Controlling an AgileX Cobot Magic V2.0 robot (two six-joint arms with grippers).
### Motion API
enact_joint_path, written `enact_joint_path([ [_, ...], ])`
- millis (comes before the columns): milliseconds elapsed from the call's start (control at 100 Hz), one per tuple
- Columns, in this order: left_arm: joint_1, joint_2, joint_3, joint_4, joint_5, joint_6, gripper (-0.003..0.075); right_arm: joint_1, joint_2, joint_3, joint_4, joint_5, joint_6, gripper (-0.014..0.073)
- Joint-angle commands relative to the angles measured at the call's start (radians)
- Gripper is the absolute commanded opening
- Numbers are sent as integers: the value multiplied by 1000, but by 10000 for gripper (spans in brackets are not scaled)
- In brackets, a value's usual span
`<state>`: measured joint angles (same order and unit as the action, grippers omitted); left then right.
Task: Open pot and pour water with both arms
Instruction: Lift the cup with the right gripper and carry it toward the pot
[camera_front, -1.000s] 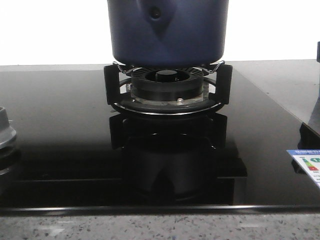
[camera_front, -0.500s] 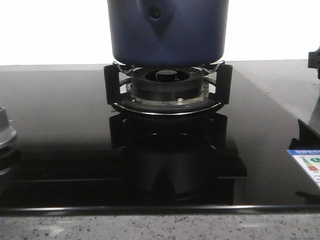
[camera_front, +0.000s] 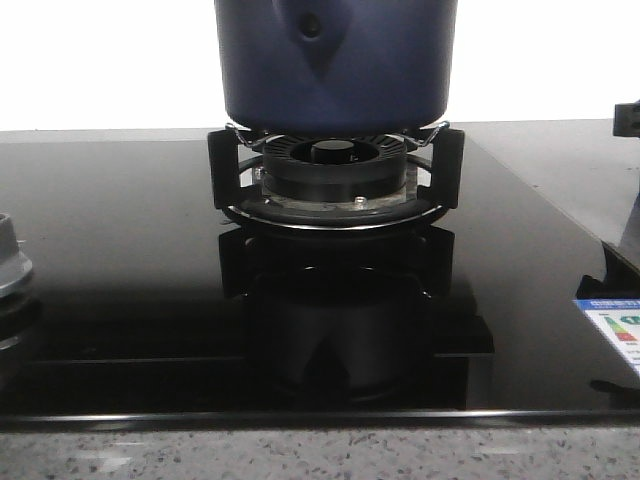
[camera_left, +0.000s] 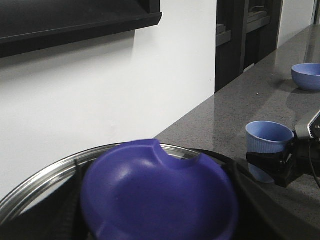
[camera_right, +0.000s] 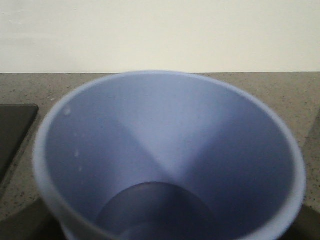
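The dark navy pot (camera_front: 335, 60) stands on the middle burner (camera_front: 335, 170), its top cut off in the front view. In the left wrist view my left gripper (camera_left: 160, 200) is shut on the lid's purple-blue knob (camera_left: 155, 190), a dark finger on each side; the lid's steel rim (camera_left: 35, 187) curves behind it. Whether the lid is off the pot cannot be told. My right gripper (camera_right: 165, 220) is shut on a light blue cup (camera_right: 167, 150), seen from above. The left wrist view shows that cup (camera_left: 269, 136) right of the pot, gripped low by the black fingers (camera_left: 277, 167).
The black glass hob (camera_front: 120, 250) ends in a speckled stone counter edge (camera_front: 300, 455). A silver control knob sits at the far left, a label sticker (camera_front: 615, 330) at the right. A blue bowl (camera_left: 306, 75) stands farther along the grey counter.
At the front view's right edge, a dark part of the right arm has come a little further into view. The pot has not moved.
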<state>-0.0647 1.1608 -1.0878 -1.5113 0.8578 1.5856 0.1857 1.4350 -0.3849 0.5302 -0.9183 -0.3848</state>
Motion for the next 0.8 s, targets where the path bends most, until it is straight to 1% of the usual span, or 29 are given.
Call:
enact_joint_path([
  [0,-8,-25,-31,-99,16,-9,253,-1,-21,-27,-28,-98,4,278],
  [230,-8,-25,-31,-99,18,-9,252,-1,-34,-27,-34,-100,4,278],
  [480,-8,-25,-31,-99,18,-9,252,-1,-152,-27,-117,-83,4,278],
  [610,-8,-25,-31,-99,18,-9,252,-1,-216,-27,-158,-46,4,278],
  [690,-8,-25,-31,-99,18,-9,252,-1,-251,-30,-206,-17,4,278],
  [790,-8,-25,-31,-99,18,-9,252,-1,-285,-52,-279,69,4,278],
])
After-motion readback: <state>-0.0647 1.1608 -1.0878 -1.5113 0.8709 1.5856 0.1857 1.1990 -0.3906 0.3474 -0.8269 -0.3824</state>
